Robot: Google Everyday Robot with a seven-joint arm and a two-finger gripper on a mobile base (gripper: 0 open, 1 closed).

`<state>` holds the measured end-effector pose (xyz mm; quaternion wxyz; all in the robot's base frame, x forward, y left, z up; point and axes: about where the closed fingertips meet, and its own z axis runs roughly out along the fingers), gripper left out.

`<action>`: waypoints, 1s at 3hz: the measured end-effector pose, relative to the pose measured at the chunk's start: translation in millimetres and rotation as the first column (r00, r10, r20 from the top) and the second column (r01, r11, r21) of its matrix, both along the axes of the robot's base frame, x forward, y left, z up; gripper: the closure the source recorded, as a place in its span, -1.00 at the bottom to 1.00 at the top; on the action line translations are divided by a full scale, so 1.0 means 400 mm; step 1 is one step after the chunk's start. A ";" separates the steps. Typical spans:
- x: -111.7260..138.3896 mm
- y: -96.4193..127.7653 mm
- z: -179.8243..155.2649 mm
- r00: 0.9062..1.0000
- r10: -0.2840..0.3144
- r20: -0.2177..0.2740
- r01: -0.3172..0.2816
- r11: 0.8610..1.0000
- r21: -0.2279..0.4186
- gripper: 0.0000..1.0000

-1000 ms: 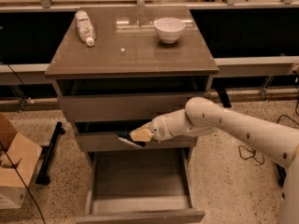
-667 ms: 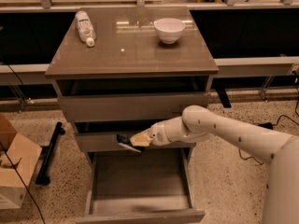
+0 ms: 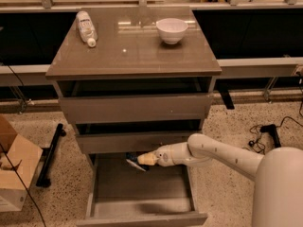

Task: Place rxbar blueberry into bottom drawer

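- Gripper (image 3: 142, 160) sits low at the far end of the open bottom drawer (image 3: 142, 190), just under the middle drawer (image 3: 118, 142) front.
- Fingers (image 3: 148, 159) pinch the snack bar (image 3: 133, 163) there, tilted.

Nothing legible is showing: the rxbar blueberry (image 3: 134, 163) wrapper, the white bottle (image 3: 85, 26) and the cardboard box (image 3: 14, 174) are giving no readable lettering, while the gripper (image 3: 142, 160) is holding the bar just under the middle drawer (image 3: 137, 143) front, over the back of the open bottom drawer (image 3: 137, 189).

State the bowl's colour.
The bowl is white, camera view; gripper holds the rxbar blueberry over the bottom drawer.
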<state>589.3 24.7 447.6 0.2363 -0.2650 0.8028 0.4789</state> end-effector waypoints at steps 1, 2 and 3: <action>0.001 -0.023 -0.123 0.997 -0.035 -0.061 0.037 0.999 0.026 1.00; -0.005 -0.048 -0.268 0.991 -0.067 -0.120 0.073 0.996 0.050 1.00; -0.046 -0.059 -0.430 0.977 -0.073 -0.202 0.087 0.994 0.061 1.00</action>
